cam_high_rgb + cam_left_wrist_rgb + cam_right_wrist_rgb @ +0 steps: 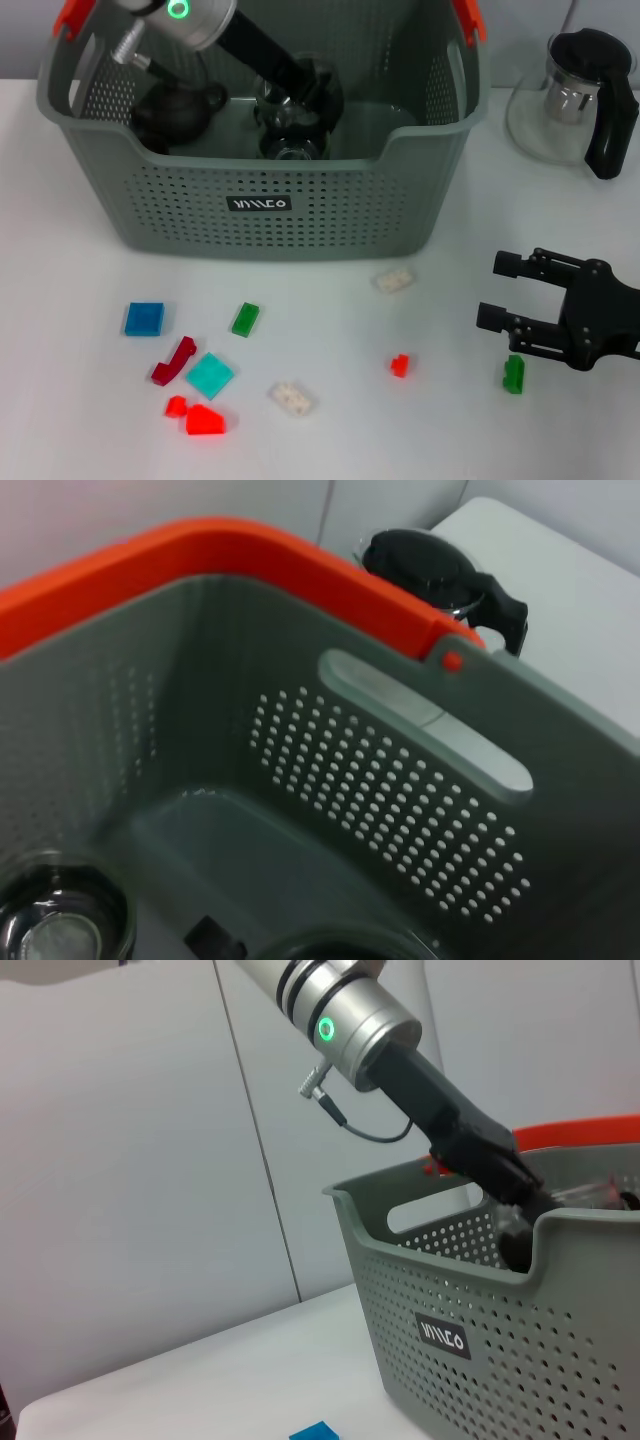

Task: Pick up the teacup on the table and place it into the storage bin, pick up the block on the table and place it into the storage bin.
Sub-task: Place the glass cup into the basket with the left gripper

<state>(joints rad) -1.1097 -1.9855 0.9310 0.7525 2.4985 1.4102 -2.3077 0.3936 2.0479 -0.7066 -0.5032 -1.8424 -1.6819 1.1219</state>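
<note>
Grey bin (pixel 300 215) holds the left gripper (pixel 300 100), whose grip cannot be told, beside a clear teacup (pixel 292 150), while the right gripper (pixel 500 290) hovers open near a green block (pixel 514 373).

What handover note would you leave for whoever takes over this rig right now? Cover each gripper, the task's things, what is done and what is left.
Left gripper: down inside the large grey perforated storage bin, at a clear glass teacup; whether it still grips is unclear.
Right gripper: open, low over the white table, beside a small green block.
Done: teacup is in the bin, next to a dark teapot.
Left: free the left arm; no block is seen in the bin yet, and several coloured blocks lie on the table.
</note>
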